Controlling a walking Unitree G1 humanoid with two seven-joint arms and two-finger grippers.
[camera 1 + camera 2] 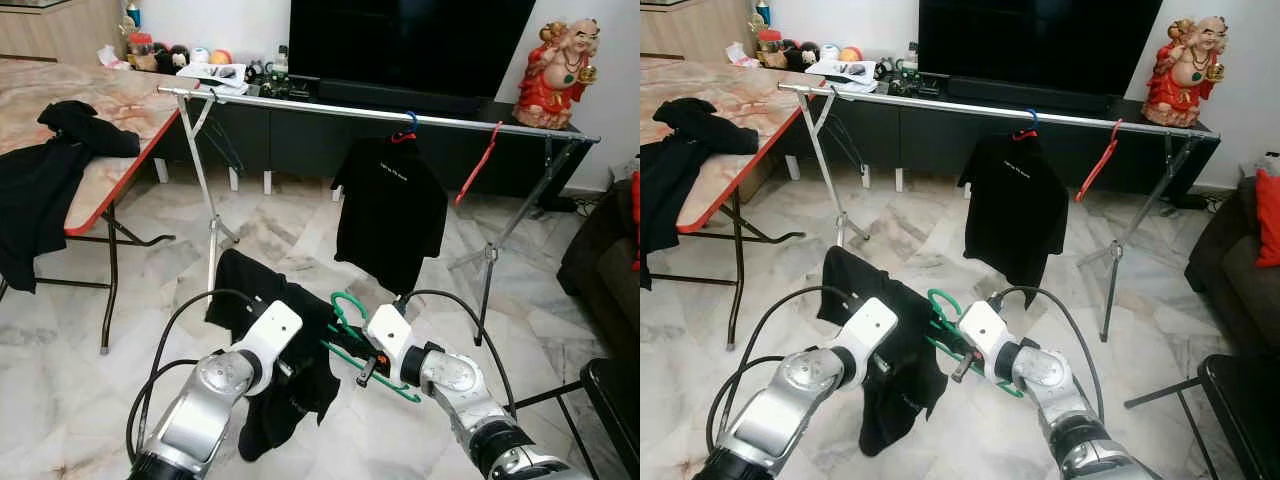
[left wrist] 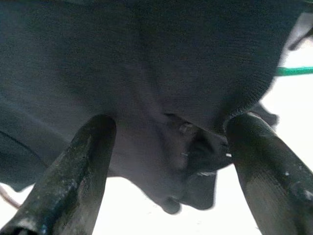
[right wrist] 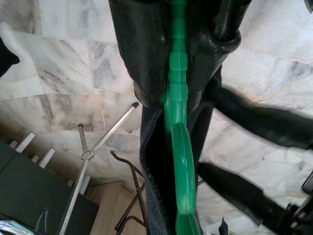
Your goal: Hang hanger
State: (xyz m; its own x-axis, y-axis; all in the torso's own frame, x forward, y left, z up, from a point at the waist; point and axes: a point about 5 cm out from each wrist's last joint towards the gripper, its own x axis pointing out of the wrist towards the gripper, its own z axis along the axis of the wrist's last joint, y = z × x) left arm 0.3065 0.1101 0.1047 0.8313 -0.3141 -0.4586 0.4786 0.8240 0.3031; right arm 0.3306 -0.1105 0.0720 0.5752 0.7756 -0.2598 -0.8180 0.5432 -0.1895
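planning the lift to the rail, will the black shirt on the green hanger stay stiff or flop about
Probably floppy: the black shirt hangs limp, folded below the left claw. The green hanger looks like rigid plastic, clamped in the right claw, so it should carry the weight.

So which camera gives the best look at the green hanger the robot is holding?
The right wrist view: the green hanger runs up the frame's middle, clamped in the right pincer, with dark cloth beside it. Both eye views show its hook and lower bar small, partly behind the black shirt. The left wrist view catches a thin green sliver.
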